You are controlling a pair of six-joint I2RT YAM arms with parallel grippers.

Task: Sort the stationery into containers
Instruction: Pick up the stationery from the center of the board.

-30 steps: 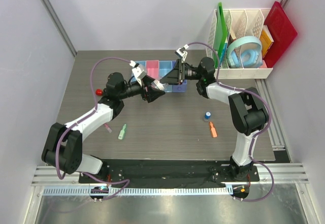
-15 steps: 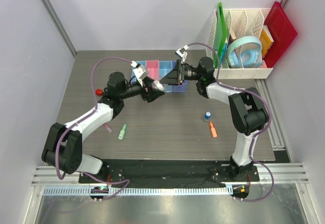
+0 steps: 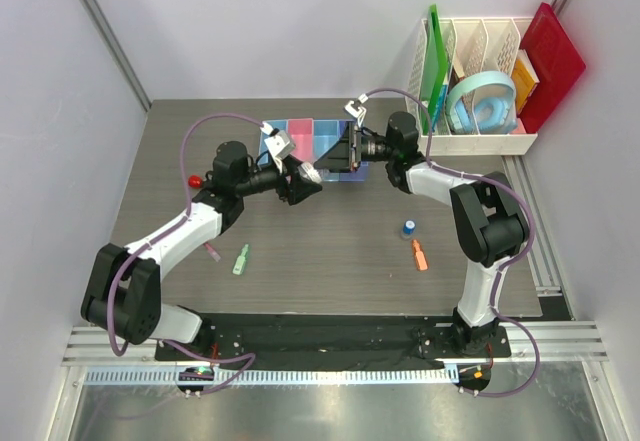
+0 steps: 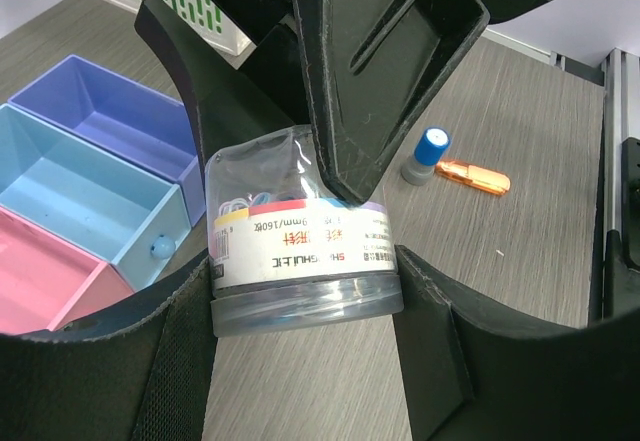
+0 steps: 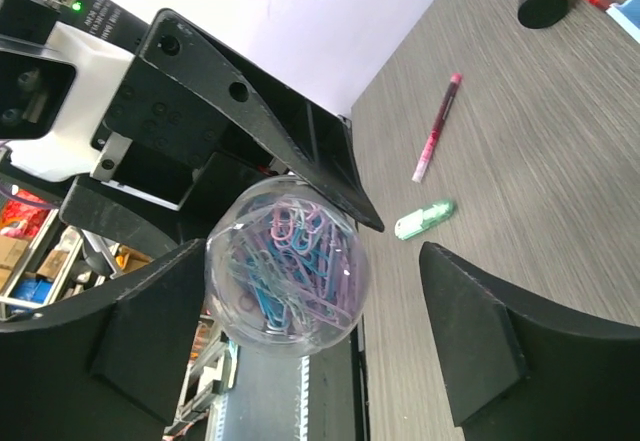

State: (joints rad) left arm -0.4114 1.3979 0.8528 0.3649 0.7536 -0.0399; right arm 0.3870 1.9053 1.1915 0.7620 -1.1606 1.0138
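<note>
A clear round piece (image 4: 300, 241), a tub full of coloured paper clips, hangs above the table beside the containers (image 3: 300, 133). My left gripper (image 4: 303, 273) is shut on its sides. My right gripper (image 5: 315, 306) faces the tub's end and stands open, its right finger well clear of the plastic. On the table lie a dark red pen (image 5: 437, 126), a light green marker (image 5: 424, 219), a small red ball-like piece (image 3: 193, 179), a blue-capped piece (image 4: 428, 154) and an orange marker (image 4: 475, 176). The purple bin (image 4: 100, 111) and the light-blue bin (image 4: 70, 191) show bare floors.
A white slotted rack (image 3: 480, 141) stands at the back right with a green board, a light-blue ring and a red board. Both arms meet over the table's middle, just in front of the row of bins.
My right gripper's jaws have spread apart and let go of the tub. The left gripper still holds it and has shifted slightly.
</note>
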